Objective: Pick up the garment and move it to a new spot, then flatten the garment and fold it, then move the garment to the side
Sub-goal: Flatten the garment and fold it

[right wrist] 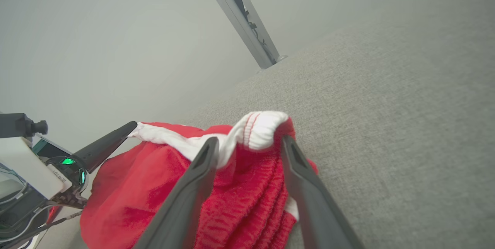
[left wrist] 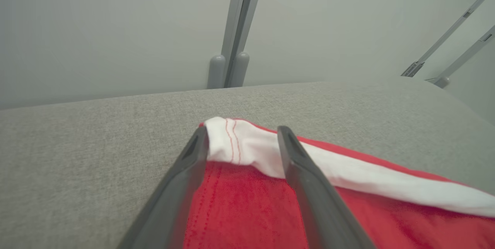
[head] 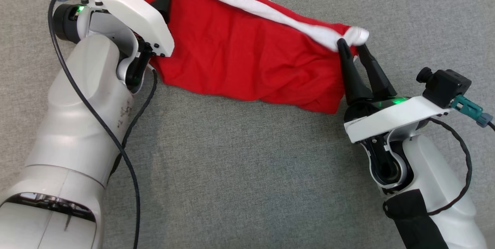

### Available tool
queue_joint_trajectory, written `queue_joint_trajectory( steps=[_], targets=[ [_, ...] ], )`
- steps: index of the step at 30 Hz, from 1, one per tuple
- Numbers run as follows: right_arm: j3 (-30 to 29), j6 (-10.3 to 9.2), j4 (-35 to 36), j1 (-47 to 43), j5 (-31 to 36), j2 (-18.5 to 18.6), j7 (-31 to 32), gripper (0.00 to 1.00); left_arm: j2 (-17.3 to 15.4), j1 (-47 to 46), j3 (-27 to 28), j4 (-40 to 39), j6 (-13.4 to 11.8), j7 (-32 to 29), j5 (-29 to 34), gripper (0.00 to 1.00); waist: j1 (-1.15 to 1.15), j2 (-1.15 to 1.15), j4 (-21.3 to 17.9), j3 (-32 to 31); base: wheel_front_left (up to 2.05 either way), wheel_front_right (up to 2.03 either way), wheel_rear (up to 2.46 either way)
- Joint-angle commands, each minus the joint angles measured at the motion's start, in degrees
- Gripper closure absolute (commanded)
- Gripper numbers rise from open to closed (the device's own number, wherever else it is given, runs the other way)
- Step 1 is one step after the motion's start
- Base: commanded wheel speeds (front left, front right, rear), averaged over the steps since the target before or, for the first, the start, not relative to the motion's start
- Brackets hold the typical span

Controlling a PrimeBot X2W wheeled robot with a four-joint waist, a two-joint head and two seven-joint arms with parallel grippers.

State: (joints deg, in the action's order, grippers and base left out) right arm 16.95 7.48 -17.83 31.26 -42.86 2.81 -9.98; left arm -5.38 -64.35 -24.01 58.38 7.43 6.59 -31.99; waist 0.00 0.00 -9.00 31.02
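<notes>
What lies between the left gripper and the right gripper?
The red garment, its white band along the far edge, spans from left gripper to right gripper; the head view shows it.

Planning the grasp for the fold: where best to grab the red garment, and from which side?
Probably grip the red garment at the two bunched ends of its white band: they hump up off the grey surface, while the middle lies flat. Come from the near side, fingers straddling each end, as the open left gripper and right gripper sit now.
</notes>
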Motion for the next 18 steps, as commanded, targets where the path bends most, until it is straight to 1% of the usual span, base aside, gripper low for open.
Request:
queue_joint_trajectory(
  steps=[1,3,6,10,11,17,18],
  targets=[
    [-0.1,0.03,-0.2,0.2,0.7,0.3,-0.6,0.0,-0.2,-0.5,-0.4,0.1,0.0,1.0,-0.3,0.0,0.0,0.0,0.2,-0.1,0.0,0.0,0.0],
    [0.1,0.03,0.3,-0.6,2.7,0.4,-1.6,0.0,-0.3,0.3,-1.0,0.4,0.1,3.5,-0.8,0.0,0.0,0.0,0.4,-0.5,0.0,0.0,0.0],
    [-0.5,0.03,1.4,-2.0,7.7,1.4,-3.3,0.0,-0.8,1.9,-1.8,-0.1,0.1,6.6,-0.9,0.0,0.0,0.0,0.9,-1.2,0.0,0.0,0.0],
    [-2.1,0.03,3.6,-4.5,14.7,1.9,-4.6,0.0,-1.5,4.4,-1.1,-2.5,0.1,8.4,-0.3,0.0,0.0,0.0,1.6,-2.1,0.0,0.0,0.0],
    [-2.8,0.03,4.2,-5.3,16.3,1.9,-4.8,0.0,-1.8,5.3,-0.8,-3.9,-0.3,8.5,0.2,0.0,0.0,0.0,1.8,-2.4,0.0,0.0,0.0],
    [-7.1,0.03,8.7,-10.0,25.5,1.6,-5.3,0.0,-3.8,14.4,3.8,-18.9,-3.6,8.6,5.0,0.0,0.0,0.0,2.6,-4.0,0.0,0.0,0.0],
    [-8.9,0.03,10.2,-11.7,27.5,1.4,-5.3,0.0,-4.4,18.0,5.2,-23.6,-4.5,8.6,6.5,0.0,0.0,0.0,2.7,-4.8,0.0,0.0,0.0]
  ],
)
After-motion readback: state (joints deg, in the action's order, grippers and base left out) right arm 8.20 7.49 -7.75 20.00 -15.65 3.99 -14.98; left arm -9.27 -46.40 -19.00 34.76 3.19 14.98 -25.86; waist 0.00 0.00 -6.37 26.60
